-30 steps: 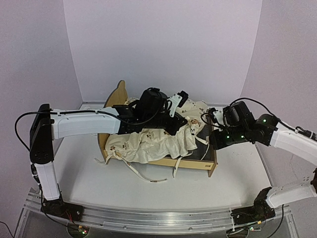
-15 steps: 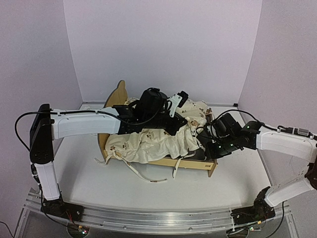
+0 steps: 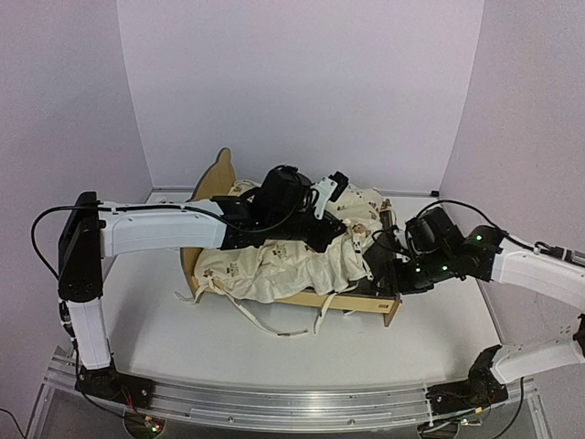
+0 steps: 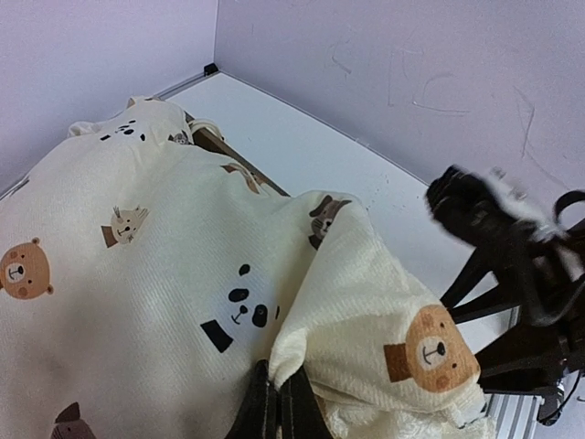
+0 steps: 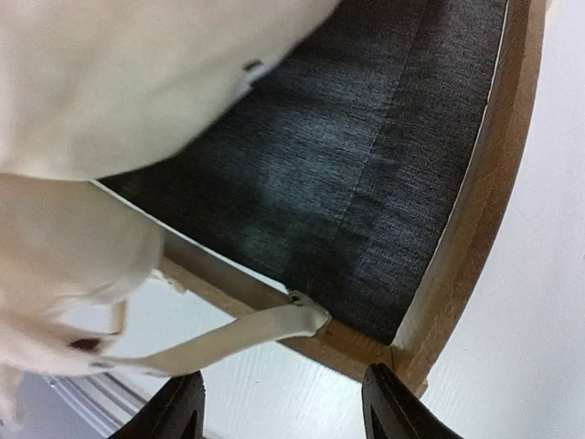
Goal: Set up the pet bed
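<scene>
The pet bed (image 3: pixel 358 304) is a light plywood frame with an eared headboard (image 3: pixel 218 174) at the left. A cream animal-print cover (image 3: pixel 283 265) lies bunched across it. My left gripper (image 4: pixel 276 404) is shut on a raised fold of the cover (image 4: pixel 366 311), above the bed's middle (image 3: pixel 331 238). My right gripper (image 5: pixel 285 407) hangs open over the bed's near right corner (image 3: pixel 377 267) and holds nothing. Below it show the grey felt base (image 5: pixel 366 165), the wooden rail (image 5: pixel 475 210) and a cream tie strap (image 5: pixel 247 334) draped over the rail.
Loose ties of the cover (image 3: pixel 265 322) trail onto the white table (image 3: pixel 164 338) in front of the bed. Purple walls close in at the back and both sides. An aluminium rail (image 3: pixel 274 402) runs along the near edge by the arm bases.
My right gripper has gone from shut to open, and its arm has moved a little lower at the bed's right end. The left arm keeps its hold on the cover, nearly still.
</scene>
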### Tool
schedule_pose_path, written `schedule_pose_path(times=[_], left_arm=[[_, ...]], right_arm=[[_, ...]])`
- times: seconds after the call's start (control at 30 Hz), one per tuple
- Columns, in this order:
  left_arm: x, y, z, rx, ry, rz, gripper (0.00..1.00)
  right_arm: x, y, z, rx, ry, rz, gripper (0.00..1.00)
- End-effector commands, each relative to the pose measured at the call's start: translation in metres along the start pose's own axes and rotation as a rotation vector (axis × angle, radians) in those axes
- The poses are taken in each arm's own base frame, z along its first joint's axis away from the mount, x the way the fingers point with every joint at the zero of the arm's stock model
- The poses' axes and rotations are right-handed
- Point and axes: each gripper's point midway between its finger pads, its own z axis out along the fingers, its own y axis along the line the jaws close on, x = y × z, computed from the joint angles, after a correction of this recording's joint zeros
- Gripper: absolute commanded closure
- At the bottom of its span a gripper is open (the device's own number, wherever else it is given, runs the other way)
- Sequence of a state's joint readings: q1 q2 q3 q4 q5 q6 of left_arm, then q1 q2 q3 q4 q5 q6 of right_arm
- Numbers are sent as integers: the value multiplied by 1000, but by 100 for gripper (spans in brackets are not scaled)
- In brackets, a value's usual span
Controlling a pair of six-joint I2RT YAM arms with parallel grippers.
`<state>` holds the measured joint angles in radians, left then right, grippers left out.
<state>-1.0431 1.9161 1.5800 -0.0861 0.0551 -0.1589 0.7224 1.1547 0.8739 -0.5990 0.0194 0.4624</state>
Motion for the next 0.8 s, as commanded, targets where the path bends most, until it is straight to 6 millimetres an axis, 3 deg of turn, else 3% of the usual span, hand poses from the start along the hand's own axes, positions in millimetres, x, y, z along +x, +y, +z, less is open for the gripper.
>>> schedule_pose_path(times=[0.0, 0.2, 0.4, 0.53, 0.63, 0.77], left_arm=[[-9, 23, 12, -102, -18, -17, 100], [-8, 29, 23, -135, -2, -7, 100], [-11, 32, 25, -151, -2, 9, 100], [-11, 32, 22, -153, 9, 12, 100], [-8, 31, 21, -145, 17, 12, 100], [-5, 30, 19, -140, 24, 9, 100]], right_arm=[[22, 8, -14, -93, 33, 89, 40], [57, 15, -4, -177, 29, 133, 45], [83, 24, 40, -284, -93, 136, 47], [72, 19, 56, -262, -313, 69, 45], [75, 10, 65, -242, -431, 6, 43], [67, 8, 75, -189, -509, -90, 41]])
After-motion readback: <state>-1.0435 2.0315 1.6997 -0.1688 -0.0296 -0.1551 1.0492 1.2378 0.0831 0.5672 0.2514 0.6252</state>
